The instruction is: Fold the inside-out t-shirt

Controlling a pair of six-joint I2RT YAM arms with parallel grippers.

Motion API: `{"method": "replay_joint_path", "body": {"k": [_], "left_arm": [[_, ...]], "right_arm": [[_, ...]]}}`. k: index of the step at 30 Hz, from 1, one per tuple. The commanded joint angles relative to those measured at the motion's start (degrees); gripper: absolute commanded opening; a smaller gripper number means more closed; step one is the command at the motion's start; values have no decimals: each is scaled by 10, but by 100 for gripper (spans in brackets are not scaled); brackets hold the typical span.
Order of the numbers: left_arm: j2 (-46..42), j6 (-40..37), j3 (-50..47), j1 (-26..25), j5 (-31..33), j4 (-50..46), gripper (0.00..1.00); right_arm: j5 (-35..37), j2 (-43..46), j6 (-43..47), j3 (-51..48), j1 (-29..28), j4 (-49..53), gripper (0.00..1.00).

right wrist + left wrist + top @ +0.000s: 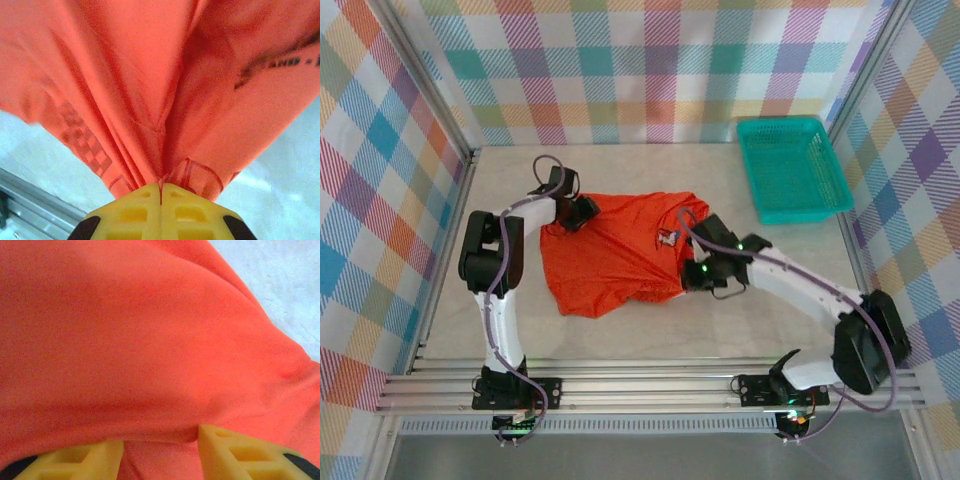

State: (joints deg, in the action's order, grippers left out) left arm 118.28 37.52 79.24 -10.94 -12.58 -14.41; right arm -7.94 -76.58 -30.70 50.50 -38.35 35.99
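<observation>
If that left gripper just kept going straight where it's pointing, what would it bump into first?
The orange t-shirt: in its wrist view, cloth bulges right ahead of the left gripper, seemingly touching its yellow fingertips, though depth is hard to judge.

Soft, even light is falling from above in the top view, casting only faint shadows beside the white robot arms (500,320) on the pale tabletop (650,335). In both wrist views the bright orange-red cloth t-shirt (150,340) is lying too close for focus, and its weave is smearing soft. In the right wrist view the dark print (280,62) is blurring, and the tabletop is washing out to a glaring bluish white.
</observation>
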Motion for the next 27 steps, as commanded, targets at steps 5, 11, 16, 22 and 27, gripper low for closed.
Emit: {"method": "replay_joint_path", "body": {"k": [5, 11, 16, 22, 27], "left_arm": [[-69, 2, -47, -44, 34, -10, 47], [-148, -68, -24, -103, 82, -107, 57], [-194, -119, -40, -187, 4, -84, 59], [-169, -212, -41, -288, -48, -69, 68], [-116, -229, -8, -338, -21, -92, 72]], "right_arm": [[-33, -9, -92, -94, -14, -73, 37], [44, 27, -83, -30, 20, -16, 53], [-2, -7, -76, -17, 118, -49, 38], [-91, -100, -72, -15, 202, -110, 37], [-87, -122, -70, -27, 222, -116, 46]]}}
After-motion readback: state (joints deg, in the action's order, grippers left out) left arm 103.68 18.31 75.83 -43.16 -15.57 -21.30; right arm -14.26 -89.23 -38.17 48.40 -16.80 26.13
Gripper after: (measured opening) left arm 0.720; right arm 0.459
